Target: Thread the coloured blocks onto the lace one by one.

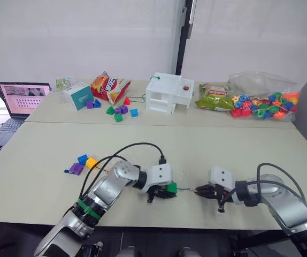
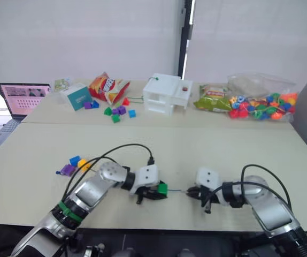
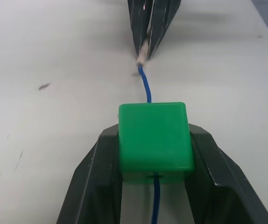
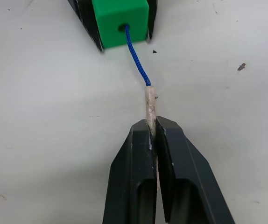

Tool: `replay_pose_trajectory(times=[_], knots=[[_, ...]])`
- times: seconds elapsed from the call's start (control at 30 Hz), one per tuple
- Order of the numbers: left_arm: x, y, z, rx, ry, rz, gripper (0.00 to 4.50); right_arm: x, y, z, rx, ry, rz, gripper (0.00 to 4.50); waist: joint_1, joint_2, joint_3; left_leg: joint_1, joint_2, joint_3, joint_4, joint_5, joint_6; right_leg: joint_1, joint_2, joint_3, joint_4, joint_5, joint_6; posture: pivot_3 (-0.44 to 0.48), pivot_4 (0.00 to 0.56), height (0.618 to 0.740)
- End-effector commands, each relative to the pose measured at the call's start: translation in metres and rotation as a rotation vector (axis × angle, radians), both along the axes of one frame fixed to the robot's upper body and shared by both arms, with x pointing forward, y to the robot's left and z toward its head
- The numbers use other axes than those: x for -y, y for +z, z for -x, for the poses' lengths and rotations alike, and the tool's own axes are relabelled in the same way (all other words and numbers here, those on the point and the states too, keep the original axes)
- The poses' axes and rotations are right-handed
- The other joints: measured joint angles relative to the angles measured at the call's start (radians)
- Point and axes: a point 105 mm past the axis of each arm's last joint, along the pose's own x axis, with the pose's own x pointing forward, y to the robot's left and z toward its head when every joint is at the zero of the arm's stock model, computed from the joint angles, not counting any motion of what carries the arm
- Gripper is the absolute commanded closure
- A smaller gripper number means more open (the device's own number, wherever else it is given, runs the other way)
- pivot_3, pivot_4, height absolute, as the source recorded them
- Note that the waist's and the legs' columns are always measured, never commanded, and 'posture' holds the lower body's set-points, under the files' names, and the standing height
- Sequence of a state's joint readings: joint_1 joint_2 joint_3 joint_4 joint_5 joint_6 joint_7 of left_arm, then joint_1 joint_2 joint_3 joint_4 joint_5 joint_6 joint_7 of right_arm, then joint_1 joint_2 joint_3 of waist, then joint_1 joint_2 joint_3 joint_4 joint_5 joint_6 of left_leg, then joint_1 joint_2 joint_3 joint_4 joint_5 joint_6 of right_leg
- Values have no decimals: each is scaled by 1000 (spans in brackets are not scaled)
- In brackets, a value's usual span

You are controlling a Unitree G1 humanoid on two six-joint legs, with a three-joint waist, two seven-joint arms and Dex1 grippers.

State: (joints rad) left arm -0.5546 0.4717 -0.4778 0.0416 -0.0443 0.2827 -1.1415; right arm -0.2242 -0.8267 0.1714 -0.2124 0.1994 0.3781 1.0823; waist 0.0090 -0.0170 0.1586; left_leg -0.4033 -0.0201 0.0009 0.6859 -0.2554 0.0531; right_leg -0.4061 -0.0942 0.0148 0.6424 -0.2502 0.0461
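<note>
Beige table (image 1: 159, 144) near front edge, my left gripper (image 3: 155, 144) clamping green block (image 3: 155, 140), right gripper (image 4: 153, 135) pinching lace (image 4: 137, 58) tip, bare tabletop between them.

green block (image 3: 155, 140) on blue lace (image 4: 137, 58), with purple, yellow and blue ones

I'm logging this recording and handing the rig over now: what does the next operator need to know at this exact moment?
Left gripper: shut on the green plastic cube block, low over the beige table.
Right gripper: shut on the pale stiff tip of the thin dark blue lace.
Done: the lace passes through the green block's hole.
Also done: blue block, yellow block and purple block lie threaded beyond the left arm.
</note>
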Motion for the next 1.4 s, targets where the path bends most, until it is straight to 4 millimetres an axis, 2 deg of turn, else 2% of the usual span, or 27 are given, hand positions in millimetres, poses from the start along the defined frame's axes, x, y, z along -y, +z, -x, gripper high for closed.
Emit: replay_pose_trajectory(times=[0.03,0.07,0.13,0.2,0.3,0.37,0.47,0.7,0.77,0.97,1.07,1.17,1.27,1.4], knots=[[-47,0,-8,34,42,-77,3292,-5,10,1,25,39,1,4500,-5,0,0,0,1,0,0,0,0,0,0,0,0,0,0,0,150,740],[-65,-3,-11,33,60,-116,3292,-5,11,2,24,45,4,4500,-6,0,0,0,1,0,0,0,0,0,1,0,0,0,-1,0,150,740],[-114,-6,-17,35,112,-223,3292,-4,11,4,19,62,19,4500,-10,0,0,1,1,0,-1,0,0,0,1,0,0,0,-1,0,150,740],[-148,-5,-20,40,142,-302,3292,-3,12,5,17,68,25,4500,-15,0,0,3,1,0,-1,0,0,1,1,0,0,0,-1,0,150,740],[-189,-2,-22,46,175,-412,3292,-2,12,5,14,67,25,4500,-21,1,-1,7,1,1,-5,0,0,3,1,0,0,-1,-2,0,150,740],[-206,-1,-22,65,178,-467,3292,1,11,4,13,66,31,4500,-21,1,-1,7,1,1,-5,0,0,3,1,0,1,-1,-2,0,150,740],[-204,4,-23,58,181,-413,3292,3,12,4,13,62,30,4500,-21,3,-2,7,1,2,-5,0,0,2,1,1,2,-1,-2,0,150,740],[-172,14,-23,46,141,-284,3292,-2,14,5,14,71,20,4500,-19,3,-2,6,1,3,-4,0,0,2,0,1,2,-1,-2,0,150,740],[-173,14,-23,30,153,-304,2216,-4,15,5,17,70,14,4500,-12,3,-1,5,1,2,-4,0,0,1,0,0,2,-1,-1,0,150,740],[-170,26,-35,87,159,-396,271,-10,15,4,24,66,-3,4500,-9,2,-1,4,0,3,-3,0,0,1,0,0,2,-1,-1,0,150,740],[-164,44,-38,108,132,-443,271,-14,14,3,26,62,-15,4500,-9,2,-1,4,0,3,-3,0,0,1,0,0,2,-1,-1,0,150,740],[-169,58,-35,90,110,-569,271,-18,16,3,31,60,-29,4500,-9,0,0,2,0,3,-3,0,0,-1,1,0,2,-1,-1,0,150,740],[-178,65,-32,82,110,-689,271,-22,15,3,37,57,-36,4500,-10,0,0,-3,0,2,-2,0,0,-5,2,0,3,-1,-1,0,150,740],[-176,73,-33,85,76,-793,271,-23,14,3,39,47,-46,4500,-7,0,0,-3,0,3,-2,0,0,-6,2,0,3,-1,-1,0,150,740]])
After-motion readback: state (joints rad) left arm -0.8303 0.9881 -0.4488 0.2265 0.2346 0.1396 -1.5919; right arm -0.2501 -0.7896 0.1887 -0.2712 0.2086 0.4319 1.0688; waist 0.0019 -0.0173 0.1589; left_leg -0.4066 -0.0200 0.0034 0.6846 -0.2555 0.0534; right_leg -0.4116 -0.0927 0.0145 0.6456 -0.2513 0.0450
